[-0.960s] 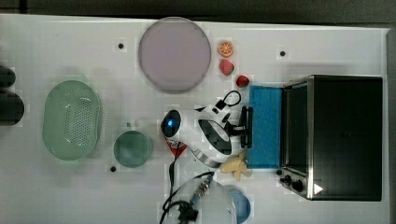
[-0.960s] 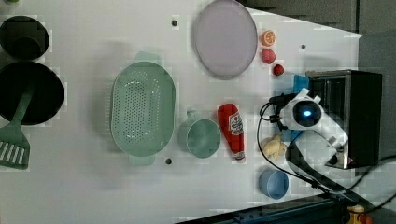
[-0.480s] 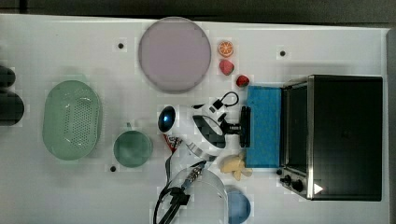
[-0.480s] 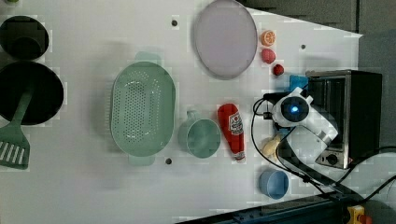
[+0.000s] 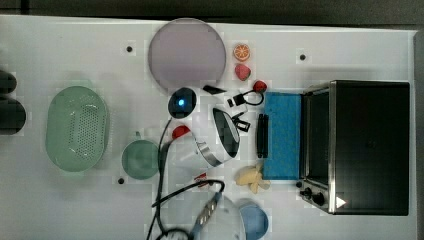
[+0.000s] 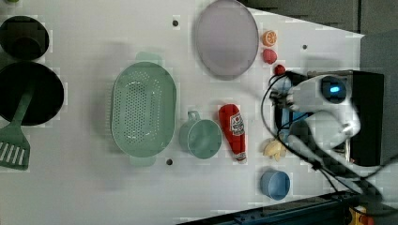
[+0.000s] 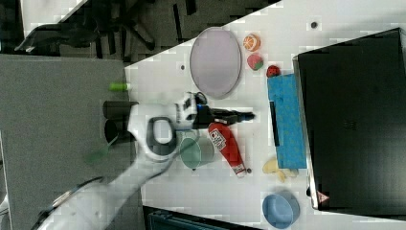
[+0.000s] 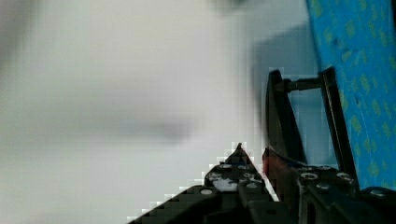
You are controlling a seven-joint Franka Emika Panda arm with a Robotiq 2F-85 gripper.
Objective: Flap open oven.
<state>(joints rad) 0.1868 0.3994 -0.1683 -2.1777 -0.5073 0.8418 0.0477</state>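
The black box-shaped toaster oven (image 5: 367,145) at the top view's right desk end has its blue glass door (image 5: 282,135) already flapped flat, the gripper (image 5: 237,123) with narrow jaws empty beside the handle.

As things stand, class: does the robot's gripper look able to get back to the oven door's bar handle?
Probably yes. The gripper hangs beside the flapped-down door, and the handle lies on the near edge with bare table between. The ketchup bottle and the yellow toy lie off to the side.
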